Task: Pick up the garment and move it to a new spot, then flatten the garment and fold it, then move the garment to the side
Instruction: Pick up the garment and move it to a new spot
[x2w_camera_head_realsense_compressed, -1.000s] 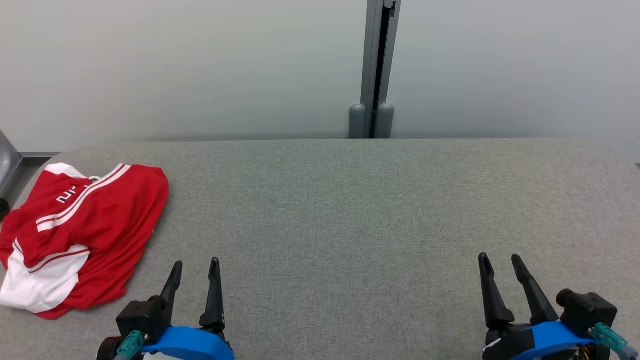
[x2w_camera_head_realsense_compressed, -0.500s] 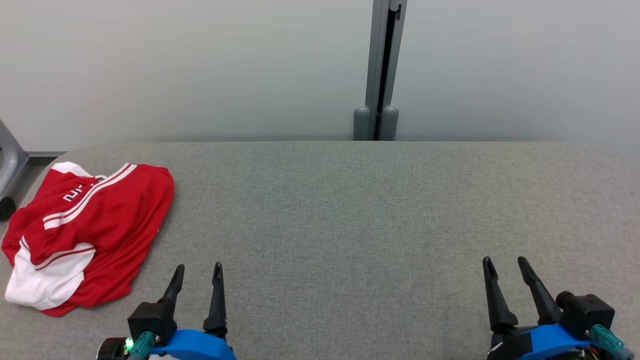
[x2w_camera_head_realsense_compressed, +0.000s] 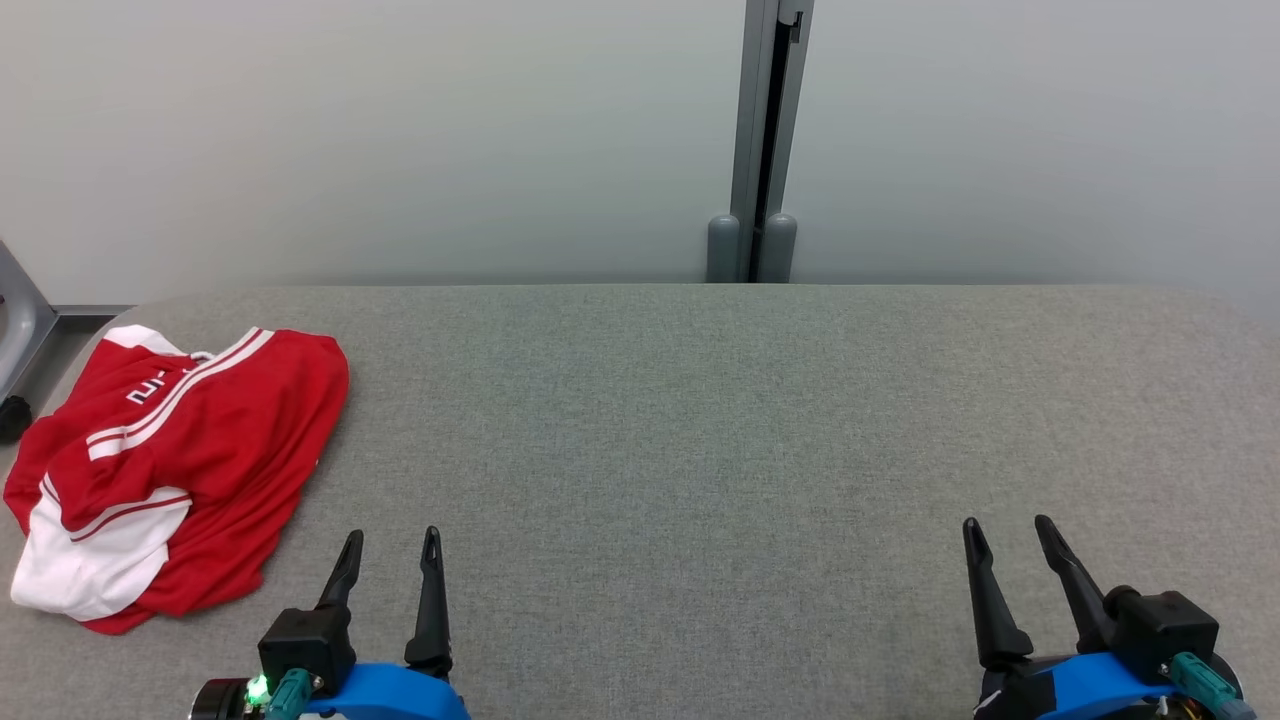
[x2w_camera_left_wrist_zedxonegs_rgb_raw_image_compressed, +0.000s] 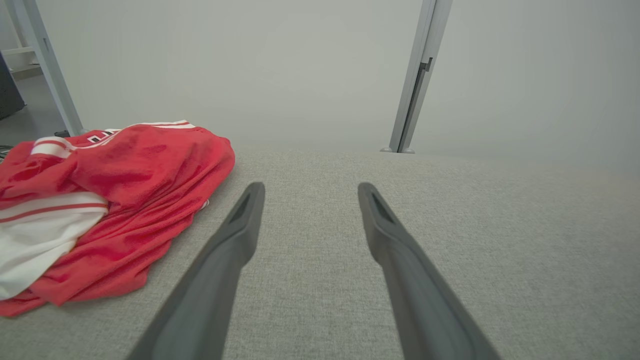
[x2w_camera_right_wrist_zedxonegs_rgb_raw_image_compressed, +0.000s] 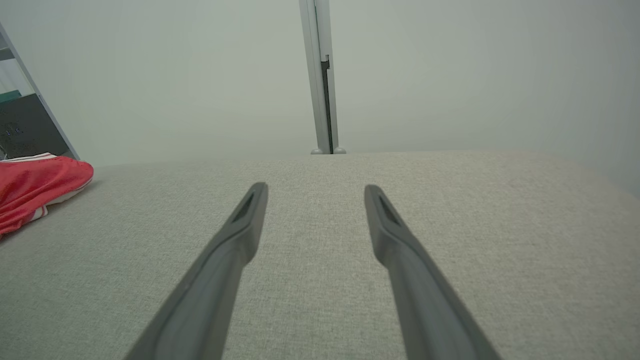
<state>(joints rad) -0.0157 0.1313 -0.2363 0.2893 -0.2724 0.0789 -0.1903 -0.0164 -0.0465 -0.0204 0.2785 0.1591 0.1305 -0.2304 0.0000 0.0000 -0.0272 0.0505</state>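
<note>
Head view: crumpled red-white mesh garment (x2w_camera_head_realsense_compressed: 170, 470), felt table (x2w_camera_head_realsense_compressed: 700, 430).

The garment (x2w_camera_head_realsense_compressed: 200, 440) was red with white panels, white stripes and white lettering. The table (x2w_camera_head_realsense_compressed: 700, 450) was speckled grey, the wall (x2w_camera_head_realsense_compressed: 400, 130) pale grey-white and the post (x2w_camera_head_realsense_compressed: 765, 100) mid grey. The left gripper (x2w_camera_head_realsense_compressed: 392, 533) and right gripper (x2w_camera_head_realsense_compressed: 1005, 521) were black on blue mounts with teal plugs.

grey table (x2w_camera_head_realsense_compressed: 700, 420), crumpled red garment (x2w_camera_head_realsense_compressed: 190, 440) on it
</note>
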